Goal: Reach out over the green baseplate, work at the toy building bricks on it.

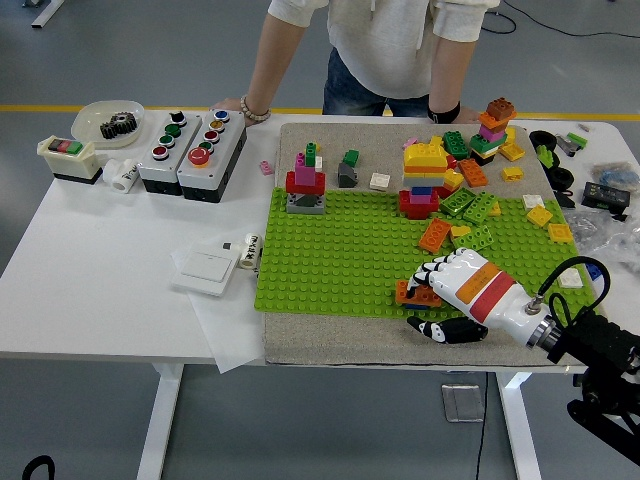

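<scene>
A green baseplate (340,250) lies on a grey mat in the middle of the table. Loose bricks crowd its right back part: a yellow-and-red stack (424,172), green bricks (470,205) and an orange brick (434,234). A small red, pink and grey tower (305,185) stands at the back left. My right hand (420,298) reaches in from the lower right. Its white fingers (440,272) lie curved over an orange brick (408,294) at the plate's front edge. The thumb (440,328) is spread apart on the mat and does not touch the brick.
A person stands at the far side, both hands (243,105) resting on the table's edge. Two button boxes (190,150), a bowl holding a gear (110,122) and a white switch (207,267) sit at the left. More bricks (545,215) and cables lie at the right.
</scene>
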Robot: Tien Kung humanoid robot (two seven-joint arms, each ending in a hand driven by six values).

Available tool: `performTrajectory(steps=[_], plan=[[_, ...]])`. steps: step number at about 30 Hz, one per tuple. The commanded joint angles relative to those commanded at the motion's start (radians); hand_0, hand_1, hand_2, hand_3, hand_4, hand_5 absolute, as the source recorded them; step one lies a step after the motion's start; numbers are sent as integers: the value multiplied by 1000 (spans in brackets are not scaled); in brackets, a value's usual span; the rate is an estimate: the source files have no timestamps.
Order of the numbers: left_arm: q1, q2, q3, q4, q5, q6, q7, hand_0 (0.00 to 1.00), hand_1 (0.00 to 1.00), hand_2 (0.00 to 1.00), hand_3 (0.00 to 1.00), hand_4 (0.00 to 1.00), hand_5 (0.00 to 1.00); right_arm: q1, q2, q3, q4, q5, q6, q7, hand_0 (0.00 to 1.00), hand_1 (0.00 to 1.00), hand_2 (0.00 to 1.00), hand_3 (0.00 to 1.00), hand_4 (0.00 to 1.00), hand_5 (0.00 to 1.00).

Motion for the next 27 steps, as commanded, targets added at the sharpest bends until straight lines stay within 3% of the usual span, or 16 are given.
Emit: performTrajectory(steps=[27], plan=[[2,0,-6,0,15,-3,2,633,646,694,614,672,666,11,11,-10,-7,-1,1,0,295,473,571,534,713,453]])
